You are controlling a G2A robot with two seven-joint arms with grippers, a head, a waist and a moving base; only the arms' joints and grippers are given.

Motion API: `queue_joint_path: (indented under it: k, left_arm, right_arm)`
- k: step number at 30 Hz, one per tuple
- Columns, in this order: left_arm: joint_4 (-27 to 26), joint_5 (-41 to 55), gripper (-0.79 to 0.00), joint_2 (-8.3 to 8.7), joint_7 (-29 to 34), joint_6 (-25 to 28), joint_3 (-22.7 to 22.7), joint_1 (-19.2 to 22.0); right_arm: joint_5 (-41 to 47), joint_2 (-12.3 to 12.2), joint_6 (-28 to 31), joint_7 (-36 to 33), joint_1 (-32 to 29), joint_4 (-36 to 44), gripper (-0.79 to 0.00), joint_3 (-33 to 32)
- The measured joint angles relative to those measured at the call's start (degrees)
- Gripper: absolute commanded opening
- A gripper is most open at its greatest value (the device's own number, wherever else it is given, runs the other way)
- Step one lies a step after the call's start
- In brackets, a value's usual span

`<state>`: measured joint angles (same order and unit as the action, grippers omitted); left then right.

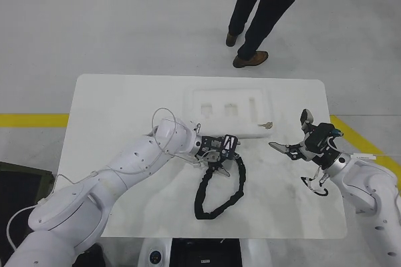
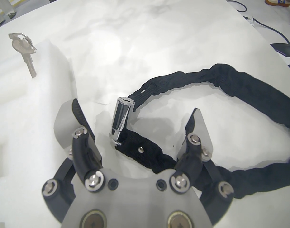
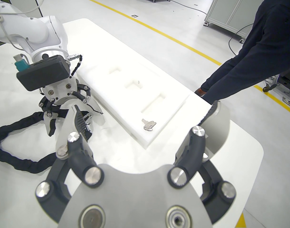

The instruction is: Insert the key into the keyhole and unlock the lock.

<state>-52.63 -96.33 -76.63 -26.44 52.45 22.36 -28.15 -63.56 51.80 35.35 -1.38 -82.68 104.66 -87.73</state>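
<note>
A black fabric-sleeved chain lock (image 1: pixel 220 193) lies in a loop at the table's middle front. Its chrome lock cylinder (image 2: pixel 120 119) stands tilted at one chain end, with the keyhole slot (image 2: pixel 125 100) on its top face. My left gripper (image 2: pixel 135 106) is open and straddles the cylinder, with a gap on each side. The silver key (image 1: pixel 265 125) lies on a ring at the near right corner of the white foam tray (image 1: pixel 230 110). My right gripper (image 1: pixel 291 131) hangs open just right of the key (image 3: pixel 148 125), holding nothing.
The foam tray (image 3: pixel 135 100) has three rectangular recesses and sits at the back middle of the white table (image 1: pixel 120 107). The chain (image 3: pixel 16 160) curls toward the front edge. Bare table lies left of the tray and along the right side.
</note>
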Motion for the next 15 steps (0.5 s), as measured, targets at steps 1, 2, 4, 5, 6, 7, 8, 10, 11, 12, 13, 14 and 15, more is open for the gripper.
queue_joint_path:
  k: [1, 2, 4, 5, 6, 7, 8, 10, 11, 12, 13, 14, 15]
  left_arm:
    - [0.4, -0.2, -0.151, -0.22, -0.3, -0.1, -0.1, 0.2]
    - [0.8, -0.3, -0.163, -0.44, -0.6, -0.2, -0.3, 0.3]
    - [1.7, -0.7, -0.215, -0.92, -1.2, -0.5, -0.5, 0.6]
    - [2.1, -0.9, -0.243, -1.11, -1.4, -0.7, -0.6, 0.7]
    - [2.6, -1.0, -0.280, -1.36, -1.6, -0.9, -0.7, 0.8]
    - [2.9, -1.1, -0.314, -1.53, -1.8, -1.1, -0.7, 0.9]
    - [3.2, -1.2, -0.391, -1.70, -1.9, -1.3, -0.8, 1.0]
    - [3.8, -1.4, -0.425, -2.06, -2.2, -1.6, -0.9, 1.2]
    - [4.1, -1.5, -0.431, -2.20, -2.3, -1.7, -0.9, 1.2]
    - [4.4, -1.5, -0.434, -2.38, -2.5, -1.9, -0.9, 1.2]
    - [4.6, -1.6, -0.446, -2.50, -2.6, -2.0, -0.9, 1.3]
    - [4.8, -1.7, -0.453, -2.63, -2.7, -2.0, -0.9, 1.3]
    - [5.0, -1.8, -0.453, -2.77, -2.9, -2.2, -0.9, 1.4]
  right_arm:
    - [0.0, 0.0, 0.0, 0.0, 0.0, 0.0, 0.000, 0.0]
    - [0.0, 0.0, 0.0, 0.0, 0.0, 0.0, 0.000, 0.0]
    - [0.0, 0.0, 0.0, 0.0, 0.0, 0.0, 0.000, 0.0]
    - [0.0, 0.0, 0.0, 0.0, 0.0, 0.0, 0.000, 0.0]
    - [0.0, 0.0, 0.0, 0.0, 0.0, 0.0, 0.000, 0.0]
    - [0.0, 0.0, 0.0, 0.0, 0.0, 0.0, 0.000, 0.0]
    - [0.0, 0.0, 0.0, 0.0, 0.0, 0.0, 0.000, 0.0]
    - [0.0, 0.0, 0.0, 0.0, 0.0, 0.0, 0.000, 0.0]
    - [0.0, 0.0, 0.0, 0.0, 0.0, 0.0, 0.000, 0.0]
    - [0.0, 0.0, 0.0, 0.0, 0.0, 0.0, 0.000, 0.0]
    - [0.0, 0.0, 0.0, 0.0, 0.0, 0.0, 0.000, 0.0]
    - [0.0, 0.0, 0.0, 0.0, 0.0, 0.0, 0.000, 0.0]
    - [0.0, 0.0, 0.0, 0.0, 0.0, 0.0, 0.000, 0.0]
